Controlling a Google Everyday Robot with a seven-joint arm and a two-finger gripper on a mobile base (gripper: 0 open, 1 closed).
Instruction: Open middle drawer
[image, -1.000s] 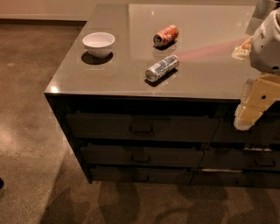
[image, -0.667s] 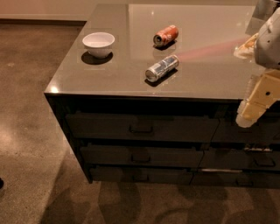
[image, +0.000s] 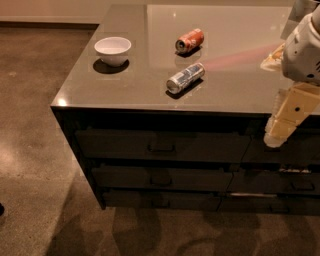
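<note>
The middle drawer (image: 125, 178) is the second dark front in the left stack of the cabinet. It sits flush with its neighbours, and its small bar pull (image: 161, 181) is at the centre. My gripper (image: 274, 139) hangs from the white arm at the right edge of the view. It points down in front of the cabinet's upper right part, higher than the countertop. It is well to the right of the middle drawer's pull and touches nothing that I can see.
On the glossy countertop (image: 235, 85) stand a white bowl (image: 113, 50), a red can (image: 189, 41) lying on its side and a silver can (image: 185, 78) lying on its side. A narrower drawer stack (image: 295, 185) is at the right. Brown floor lies to the left and front.
The arm and gripper have shifted only slightly at the right edge. The drawers and countertop objects have not moved.
</note>
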